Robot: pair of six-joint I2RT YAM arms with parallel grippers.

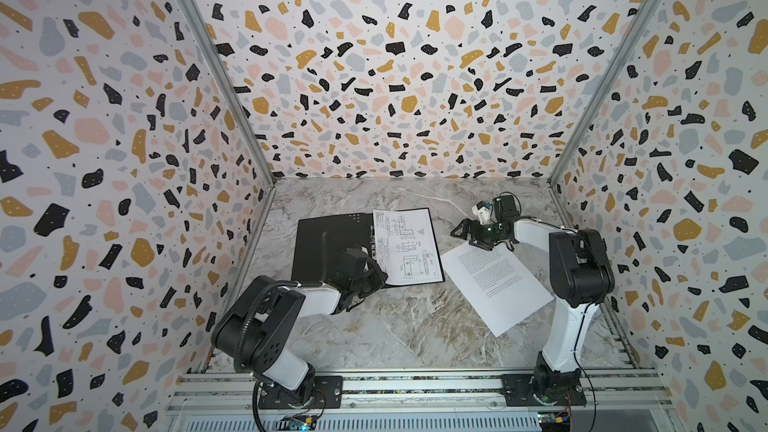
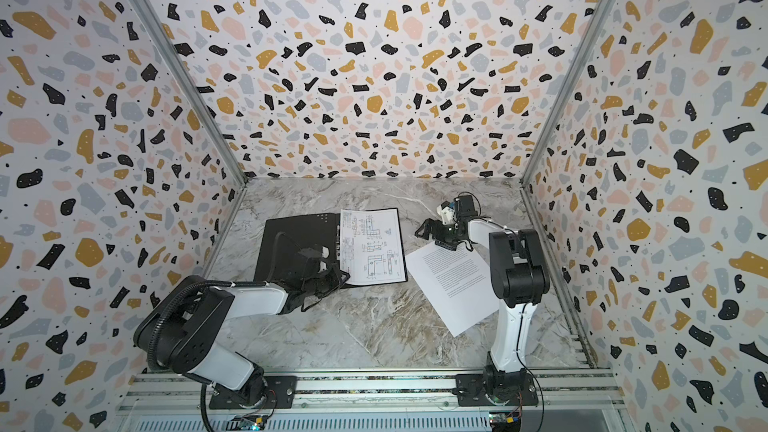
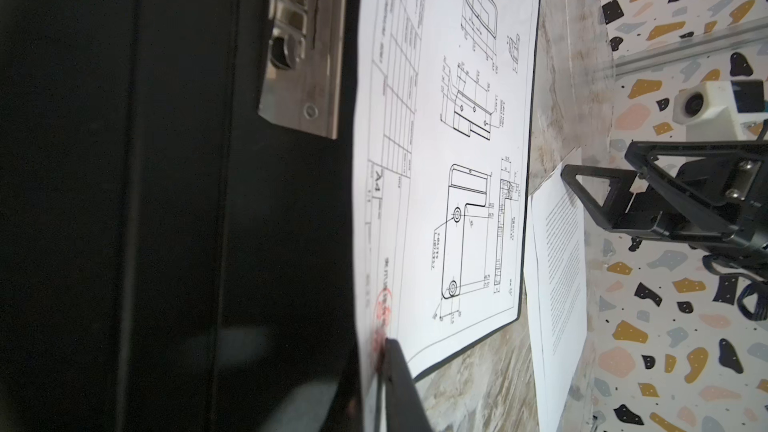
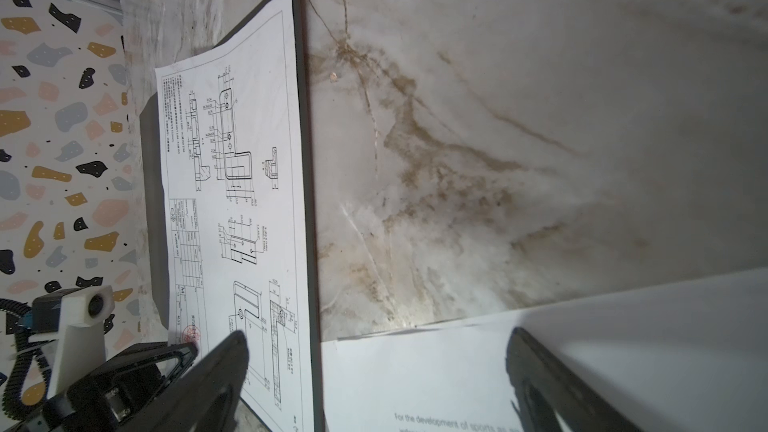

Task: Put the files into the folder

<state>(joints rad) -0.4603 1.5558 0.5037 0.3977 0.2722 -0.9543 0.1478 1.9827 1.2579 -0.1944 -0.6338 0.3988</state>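
Note:
The folder (image 1: 324, 243) (image 2: 286, 238) lies open on the marble table, black inside up. The diagram sheet (image 1: 405, 243) (image 2: 372, 243) (image 4: 232, 209) rests on its right half. My left gripper (image 1: 376, 276) (image 3: 370, 367) is at that sheet's near left corner, by the red stamp. Its jaws stand almost together, with the raised paper edge between them; one finger (image 3: 395, 371) shows and the other is hidden behind the sheet. The text sheet (image 1: 494, 284) (image 2: 453, 284) (image 4: 457, 376) lies tilted on the table right of the folder. My right gripper (image 1: 469, 236) (image 4: 378, 336) hovers open over its far corner.
A metal ring clip (image 3: 299, 56) runs along the folder's spine. Terrazzo-patterned walls (image 1: 124, 160) close in the left, back and right sides. An aluminium rail (image 1: 415, 384) carrying both arm bases runs along the front. Bare marble (image 1: 395, 326) lies between the arms.

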